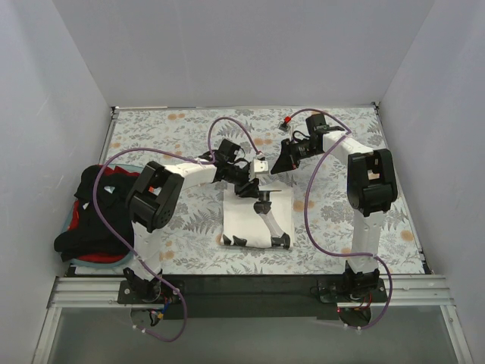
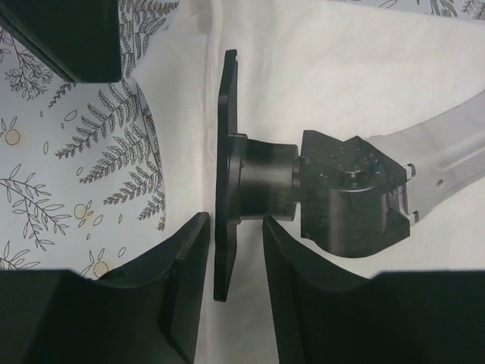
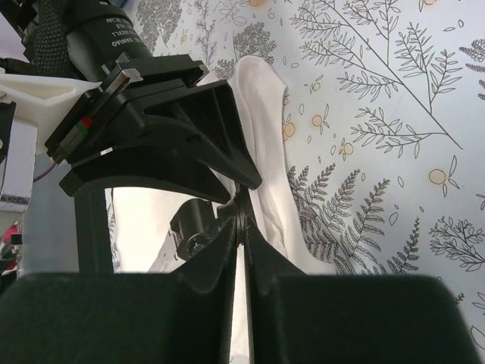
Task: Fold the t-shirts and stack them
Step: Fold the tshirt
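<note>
- The left gripper (image 2: 236, 227) hangs over the off-white t-shirt (image 1: 244, 220), its jaws apart on either side of a black bar printed on the cloth.
- The right gripper (image 3: 239, 227) sits at the shirt's 12 o'clock edge, fingertips pressed together; whether cloth is caught cannot be told.
- One off-white shirt lies folded at the middle of the floral table cloth (image 1: 333, 205).
- At 9 o'clock, a pile in a teal tub: one black t-shirt (image 1: 95, 220), one red t-shirt (image 1: 102, 258).

a floral table cloth (image 1: 341, 144) lies spread flat, with a printed off-white t-shirt near its middle.
</note>
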Action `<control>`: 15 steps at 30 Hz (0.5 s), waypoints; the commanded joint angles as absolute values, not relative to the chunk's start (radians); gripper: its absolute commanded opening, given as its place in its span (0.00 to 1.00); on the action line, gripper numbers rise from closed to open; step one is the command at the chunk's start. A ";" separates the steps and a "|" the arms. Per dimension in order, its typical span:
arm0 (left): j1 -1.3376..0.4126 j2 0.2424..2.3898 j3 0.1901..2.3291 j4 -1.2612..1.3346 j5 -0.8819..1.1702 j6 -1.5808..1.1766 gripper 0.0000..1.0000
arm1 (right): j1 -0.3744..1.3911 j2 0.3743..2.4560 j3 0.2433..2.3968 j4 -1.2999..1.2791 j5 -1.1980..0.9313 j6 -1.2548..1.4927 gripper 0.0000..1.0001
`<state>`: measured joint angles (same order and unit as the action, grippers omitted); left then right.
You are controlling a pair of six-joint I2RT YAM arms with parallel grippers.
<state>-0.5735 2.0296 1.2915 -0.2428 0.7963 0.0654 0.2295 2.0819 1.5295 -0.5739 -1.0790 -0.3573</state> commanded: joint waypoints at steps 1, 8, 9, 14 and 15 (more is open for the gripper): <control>-0.581 2.016 1.316 -0.256 0.818 0.090 0.32 | 0.230 2.086 1.539 -0.545 -1.117 -0.339 0.12; -0.598 1.912 1.243 -0.212 0.816 0.132 0.00 | 0.235 2.111 1.548 -0.514 -1.134 -0.304 0.12; -0.603 1.892 1.221 -0.197 0.808 0.140 0.00 | 0.238 2.114 1.548 -0.506 -1.143 -0.298 0.12; -0.629 1.769 1.088 -0.058 0.753 0.189 0.00 | 0.276 2.146 1.522 -0.472 -1.183 -0.273 0.11; -0.633 1.740 1.060 -0.049 0.749 0.213 0.00 | 0.284 2.152 1.519 -0.471 -1.192 -0.273 0.11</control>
<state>-0.6140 1.8580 1.1122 -0.1455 0.7677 0.1459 0.2516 2.1338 1.5280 -0.5045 -1.1316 -0.2913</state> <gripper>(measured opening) 0.025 0.115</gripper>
